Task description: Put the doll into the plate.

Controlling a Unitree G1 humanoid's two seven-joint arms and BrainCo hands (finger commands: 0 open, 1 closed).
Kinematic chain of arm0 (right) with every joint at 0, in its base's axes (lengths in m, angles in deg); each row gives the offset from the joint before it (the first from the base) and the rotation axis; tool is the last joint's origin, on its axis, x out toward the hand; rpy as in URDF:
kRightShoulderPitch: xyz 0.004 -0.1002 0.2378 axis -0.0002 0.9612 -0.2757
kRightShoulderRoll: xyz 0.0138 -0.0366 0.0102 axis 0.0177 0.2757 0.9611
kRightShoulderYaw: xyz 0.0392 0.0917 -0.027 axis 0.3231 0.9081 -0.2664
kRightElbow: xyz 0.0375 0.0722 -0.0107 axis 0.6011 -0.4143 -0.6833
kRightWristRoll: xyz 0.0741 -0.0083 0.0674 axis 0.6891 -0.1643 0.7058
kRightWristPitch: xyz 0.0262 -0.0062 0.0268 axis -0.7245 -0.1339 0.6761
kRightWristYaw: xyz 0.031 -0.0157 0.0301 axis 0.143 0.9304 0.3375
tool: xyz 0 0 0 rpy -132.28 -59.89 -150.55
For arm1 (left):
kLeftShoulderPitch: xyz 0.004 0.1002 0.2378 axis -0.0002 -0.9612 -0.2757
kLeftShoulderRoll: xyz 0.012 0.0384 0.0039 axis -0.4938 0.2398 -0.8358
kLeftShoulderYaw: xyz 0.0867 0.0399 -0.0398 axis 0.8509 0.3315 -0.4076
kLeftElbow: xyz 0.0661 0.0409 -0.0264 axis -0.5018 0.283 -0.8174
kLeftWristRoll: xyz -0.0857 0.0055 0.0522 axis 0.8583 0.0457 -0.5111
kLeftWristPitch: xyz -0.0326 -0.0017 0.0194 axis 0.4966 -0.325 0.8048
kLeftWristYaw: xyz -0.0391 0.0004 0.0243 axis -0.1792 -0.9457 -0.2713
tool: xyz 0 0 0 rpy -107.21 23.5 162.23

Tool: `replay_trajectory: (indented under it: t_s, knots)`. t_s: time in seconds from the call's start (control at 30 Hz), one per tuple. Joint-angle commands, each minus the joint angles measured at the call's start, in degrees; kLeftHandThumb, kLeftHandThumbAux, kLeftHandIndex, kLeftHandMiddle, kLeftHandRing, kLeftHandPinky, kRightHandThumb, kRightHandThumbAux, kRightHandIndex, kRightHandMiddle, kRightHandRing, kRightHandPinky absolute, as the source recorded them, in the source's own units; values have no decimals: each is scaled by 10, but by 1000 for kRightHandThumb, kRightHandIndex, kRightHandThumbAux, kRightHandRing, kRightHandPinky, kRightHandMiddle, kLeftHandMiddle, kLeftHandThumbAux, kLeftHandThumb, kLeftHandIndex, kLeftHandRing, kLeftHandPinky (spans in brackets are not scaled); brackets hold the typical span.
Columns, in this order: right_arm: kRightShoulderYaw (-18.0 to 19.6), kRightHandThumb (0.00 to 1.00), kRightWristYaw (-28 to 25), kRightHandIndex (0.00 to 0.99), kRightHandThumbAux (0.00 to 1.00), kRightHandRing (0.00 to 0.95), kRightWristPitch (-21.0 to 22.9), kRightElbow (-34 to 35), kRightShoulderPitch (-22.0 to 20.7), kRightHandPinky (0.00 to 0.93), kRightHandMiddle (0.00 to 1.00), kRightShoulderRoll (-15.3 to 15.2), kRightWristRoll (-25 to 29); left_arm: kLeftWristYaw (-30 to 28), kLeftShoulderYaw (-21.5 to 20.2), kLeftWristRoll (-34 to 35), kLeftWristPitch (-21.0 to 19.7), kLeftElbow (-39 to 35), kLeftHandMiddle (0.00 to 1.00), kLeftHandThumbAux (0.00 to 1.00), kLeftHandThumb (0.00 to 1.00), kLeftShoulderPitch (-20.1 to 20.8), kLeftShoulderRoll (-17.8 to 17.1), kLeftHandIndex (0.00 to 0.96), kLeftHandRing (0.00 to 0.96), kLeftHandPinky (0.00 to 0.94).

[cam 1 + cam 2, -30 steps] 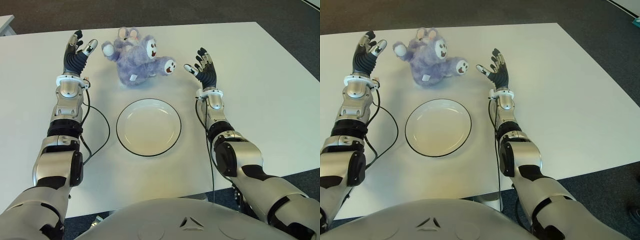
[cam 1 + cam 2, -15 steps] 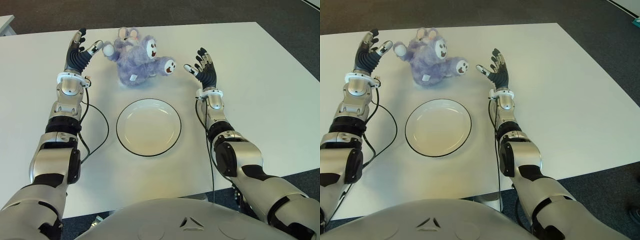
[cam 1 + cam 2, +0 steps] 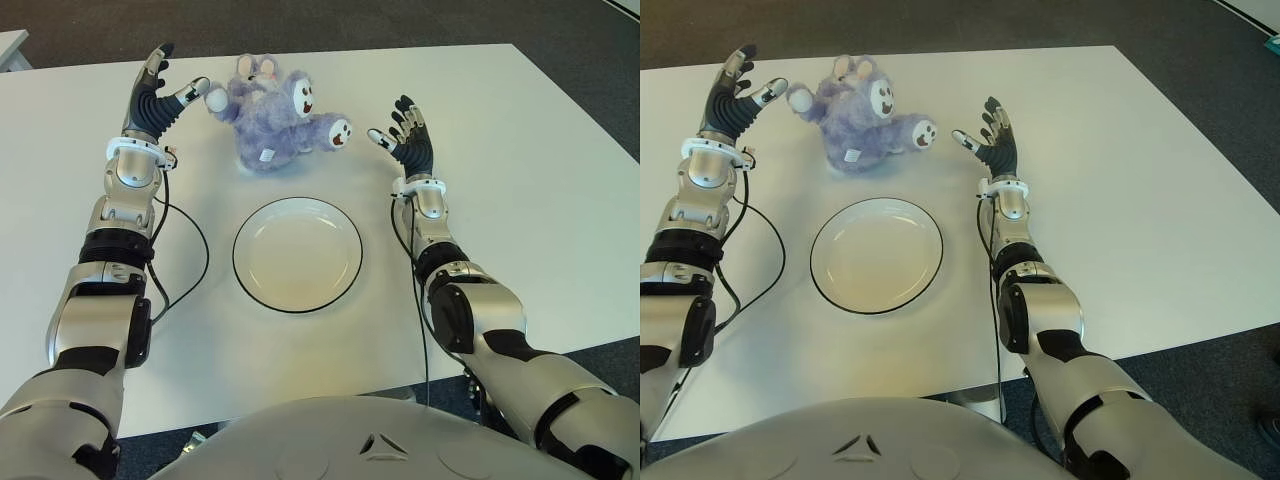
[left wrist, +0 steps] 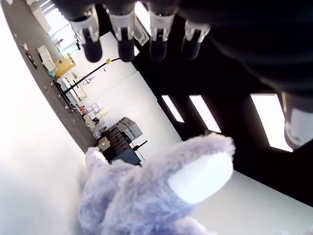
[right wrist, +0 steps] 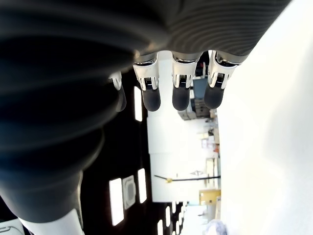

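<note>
A purple plush doll point(image 3: 270, 115) lies on its back at the far middle of the white table point(image 3: 520, 200), white-tipped paws spread. Nearer to me sits a white plate point(image 3: 297, 253) with a dark rim, nothing in it. My left hand point(image 3: 160, 85) is open just left of the doll, its thumb close to the doll's raised paw point(image 4: 200, 176). Fingers spread, my right hand point(image 3: 405, 135) is open to the right of the doll, a short gap from its foot. Neither hand holds anything.
Black cables point(image 3: 190, 240) run from each wrist along the table beside the arms. Dark carpet floor point(image 3: 560, 40) surrounds the table. Another table's corner point(image 3: 12, 45) shows at the far left.
My left hand has moved farther away from me and toward the doll, until its thumb reaches the doll's paw. The right hand and the doll have stayed put.
</note>
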Motion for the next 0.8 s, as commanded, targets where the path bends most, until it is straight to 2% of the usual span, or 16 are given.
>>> replay_trajectory:
  t_s: [0.03,0.47,0.8]
  knots:
    - [1,38,0,56,806,53,5,-25,45,74,59,13,3,-1,8,-11,-12,-9,0,417,107,-10,-5,0,1,0]
    - [0,37,-2,58,809,56,7,-26,44,77,62,11,2,4,18,-34,-32,-27,0,418,119,-15,-19,0,17,0]
    - [2,39,-4,59,804,55,11,-27,41,72,61,11,4,12,28,-60,-28,-38,0,413,116,-23,-29,0,2,0]
